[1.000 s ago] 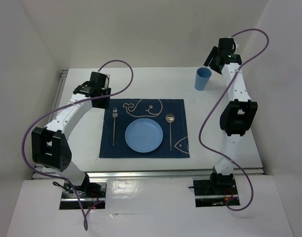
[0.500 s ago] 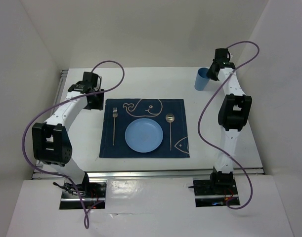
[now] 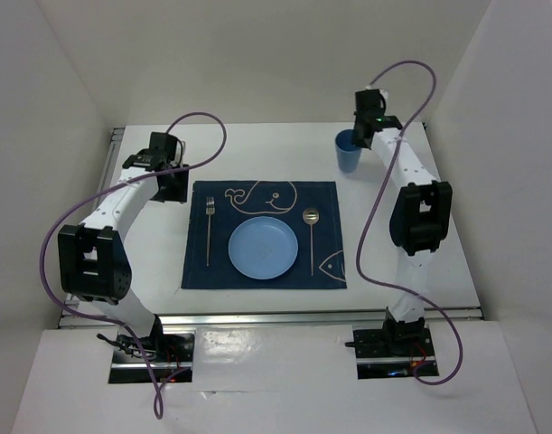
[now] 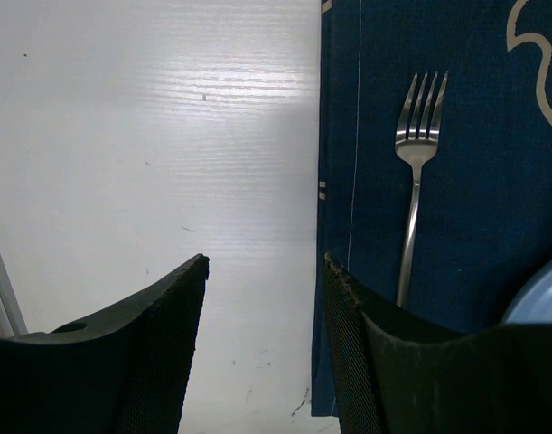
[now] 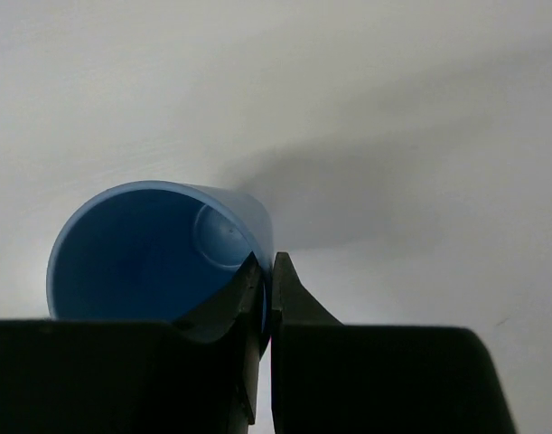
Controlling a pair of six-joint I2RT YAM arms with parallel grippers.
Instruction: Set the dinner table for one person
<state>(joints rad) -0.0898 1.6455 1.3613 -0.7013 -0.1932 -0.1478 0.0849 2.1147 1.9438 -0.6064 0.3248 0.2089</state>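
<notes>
Right gripper point(image 5: 266, 268) clamped on the blue cup point(image 5: 145, 258)
One finger sits inside its rim, one outside, upper right of the overhead view; the left gripper point(image 4: 265, 271) hangs, jaws apart, over the white dinner table point(image 3: 257, 145), beside the placemat point(image 4: 470, 226).

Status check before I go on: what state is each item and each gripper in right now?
blue cup: upright, empty, wall pinched at the rim.
right gripper: shut on the blue cup.
left gripper: open, empty, above the placemat's left edge.
placemat: flat on the dinner table.
plate: empty, centred on the placemat.
fork: flat, left of the plate.
spoon: flat, right of the plate.
</notes>
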